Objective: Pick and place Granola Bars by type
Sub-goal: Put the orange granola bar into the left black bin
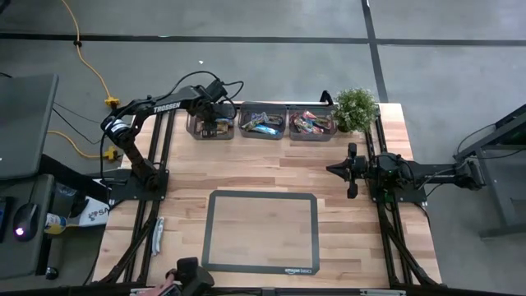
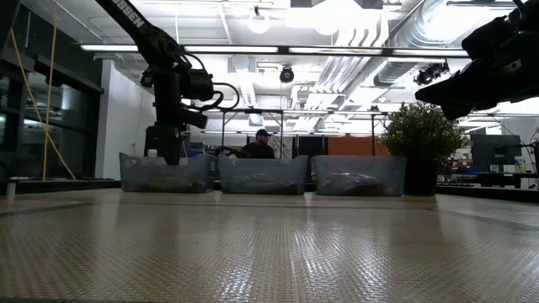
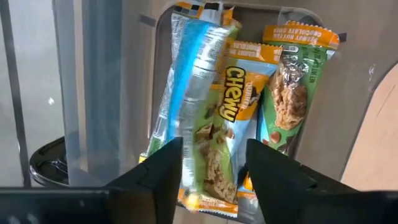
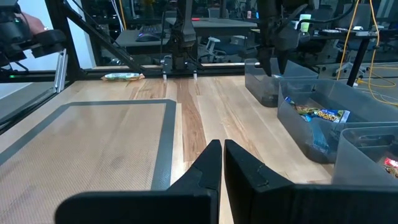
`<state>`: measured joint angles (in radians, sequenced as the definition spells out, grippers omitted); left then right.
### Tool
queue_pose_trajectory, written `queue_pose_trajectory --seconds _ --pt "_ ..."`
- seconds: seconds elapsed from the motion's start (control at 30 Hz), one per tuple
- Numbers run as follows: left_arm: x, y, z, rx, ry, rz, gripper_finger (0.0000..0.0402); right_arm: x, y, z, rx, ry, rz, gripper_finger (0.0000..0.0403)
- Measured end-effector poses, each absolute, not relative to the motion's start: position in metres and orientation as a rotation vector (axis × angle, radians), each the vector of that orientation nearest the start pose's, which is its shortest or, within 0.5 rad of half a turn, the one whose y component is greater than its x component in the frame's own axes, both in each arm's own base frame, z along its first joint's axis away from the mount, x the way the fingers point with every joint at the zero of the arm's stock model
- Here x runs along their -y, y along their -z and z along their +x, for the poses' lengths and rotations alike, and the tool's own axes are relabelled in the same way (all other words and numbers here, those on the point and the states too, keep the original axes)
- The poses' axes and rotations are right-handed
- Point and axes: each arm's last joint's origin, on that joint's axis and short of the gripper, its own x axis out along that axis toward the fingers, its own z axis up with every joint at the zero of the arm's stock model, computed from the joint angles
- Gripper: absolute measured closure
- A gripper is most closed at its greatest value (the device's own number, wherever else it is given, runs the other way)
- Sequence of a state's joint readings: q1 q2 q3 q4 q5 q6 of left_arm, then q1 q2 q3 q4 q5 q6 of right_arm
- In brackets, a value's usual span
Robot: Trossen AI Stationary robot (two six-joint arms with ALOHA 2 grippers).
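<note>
Left wrist view: left gripper [image 3: 214, 168], jaws parted, hangs over the leftmost clear grey plastic bin [image 1: 209, 125]; a pale blue-white wrapped granola bar [image 3: 189, 93] lies loose between them atop tan-green ones. Judged release step; next, lift clear. Right gripper [image 4: 216, 163] closed, empty, idles well right of that bin

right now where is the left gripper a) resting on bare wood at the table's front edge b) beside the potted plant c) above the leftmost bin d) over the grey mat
c: the high view shows the left gripper over the leftmost bin at the table's far edge, and its wrist view looks down on the granola bars inside that bin.
</note>
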<state>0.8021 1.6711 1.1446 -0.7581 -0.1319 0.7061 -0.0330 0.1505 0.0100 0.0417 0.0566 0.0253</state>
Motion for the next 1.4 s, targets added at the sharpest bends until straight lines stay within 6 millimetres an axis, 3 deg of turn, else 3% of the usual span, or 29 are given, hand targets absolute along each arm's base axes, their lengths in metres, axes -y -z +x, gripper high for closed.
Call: queue_pose_trajectory --seconds 0.37,0.8,0.97,1.4 --pt "-0.226 -0.215 0.218 -1.406 -0.354 0.136 0.0213 0.005 -0.159 0.106 -0.098 0.09 0.024 0.0401" --pt "-0.213 -0.275 0.22 -1.083 -0.417 0.005 0.0213 0.005 -0.159 0.106 -0.098 0.091 0.024 0.04" --pt "-0.204 -0.305 0.213 -0.971 -0.44 0.017 0.0213 0.005 -0.159 0.106 -0.098 0.09 0.024 0.04" --pt "-0.171 -0.375 0.187 -0.512 -0.439 -0.155 0.0213 0.005 -0.159 0.106 -0.098 0.091 0.024 0.04"
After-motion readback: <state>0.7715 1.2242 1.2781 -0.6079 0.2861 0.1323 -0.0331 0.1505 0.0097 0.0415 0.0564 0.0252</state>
